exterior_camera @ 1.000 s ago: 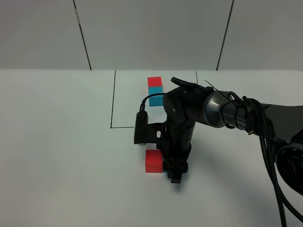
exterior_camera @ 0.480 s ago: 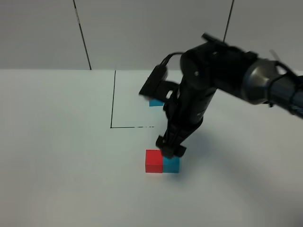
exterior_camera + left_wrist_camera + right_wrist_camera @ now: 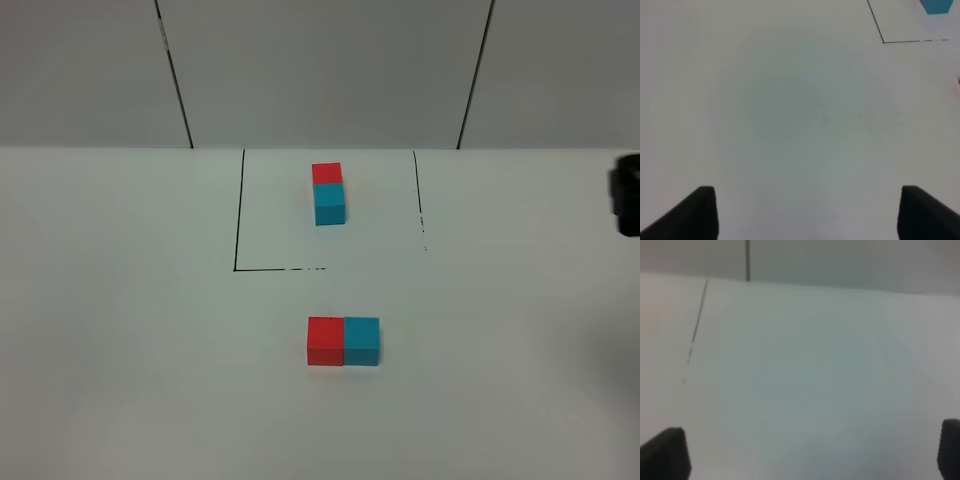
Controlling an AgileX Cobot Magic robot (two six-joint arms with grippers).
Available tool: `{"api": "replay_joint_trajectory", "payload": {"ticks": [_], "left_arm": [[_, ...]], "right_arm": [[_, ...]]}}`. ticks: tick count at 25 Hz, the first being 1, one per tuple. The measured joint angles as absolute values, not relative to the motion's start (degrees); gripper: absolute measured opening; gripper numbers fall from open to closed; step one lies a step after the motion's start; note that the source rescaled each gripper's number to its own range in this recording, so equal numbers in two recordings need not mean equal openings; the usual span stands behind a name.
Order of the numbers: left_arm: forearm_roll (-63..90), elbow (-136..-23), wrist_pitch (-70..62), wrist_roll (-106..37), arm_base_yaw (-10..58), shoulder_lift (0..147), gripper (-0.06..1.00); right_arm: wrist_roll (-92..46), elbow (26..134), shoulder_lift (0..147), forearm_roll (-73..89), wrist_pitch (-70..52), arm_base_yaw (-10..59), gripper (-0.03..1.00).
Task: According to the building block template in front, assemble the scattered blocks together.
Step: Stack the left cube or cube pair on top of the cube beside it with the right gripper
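The template [image 3: 328,193], a red cube joined to a cyan cube, stands inside the black-line frame [image 3: 238,215] at the back. Its cyan part shows in the left wrist view [image 3: 938,6]. The scattered red cube [image 3: 325,341] and cyan cube [image 3: 362,341] sit side by side, touching, on the white table in front of the frame, red on the left. My left gripper [image 3: 807,212] is open and empty over bare table. My right gripper [image 3: 805,452] is open and empty over bare table. In the exterior view only a dark part of the right arm [image 3: 626,195] shows at the right edge.
The white table [image 3: 140,330] runs to a grey panelled wall [image 3: 320,70] at the back. One line of the black frame shows in the right wrist view [image 3: 697,320], and its corner shows in the left wrist view [image 3: 883,42].
My right arm has let go of the cyan cube beside the red one, lifted and drawn back to the right edge. The two cubes stay put, touching.
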State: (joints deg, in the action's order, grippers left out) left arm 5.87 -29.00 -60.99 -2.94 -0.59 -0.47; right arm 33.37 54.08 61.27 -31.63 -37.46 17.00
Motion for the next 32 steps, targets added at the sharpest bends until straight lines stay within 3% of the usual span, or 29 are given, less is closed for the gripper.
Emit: {"api": "replay_joint_trajectory", "payload": {"ticks": [6,13,19,24,32], "left_arm": [[5.87,-29.00,-60.99,-2.94,-0.59,-0.47,0.62],[5.87,-29.00,-60.99,-2.94,-0.59,-0.47,0.62],[5.87,-29.00,-60.99,-2.94,-0.59,-0.47,0.62],[5.87,-29.00,-60.99,-2.94,-0.59,-0.47,0.62],[5.87,-29.00,-60.99,-2.94,-0.59,-0.47,0.62]], "right_arm": [[47.19,41.31,43.46,-36.83,-39.96,16.70,1.00],[36.75,40.21,42.88,-30.02,-42.65,16.70,1.00],[10.31,50.06,59.07,-20.66,-48.44,18.44,1.00],[-11.35,62.69,78.39,-19.06,-54.83,26.70,1.00],[-33.89,81.99,104.28,-12.17,-59.50,39.02,1.00]]}}
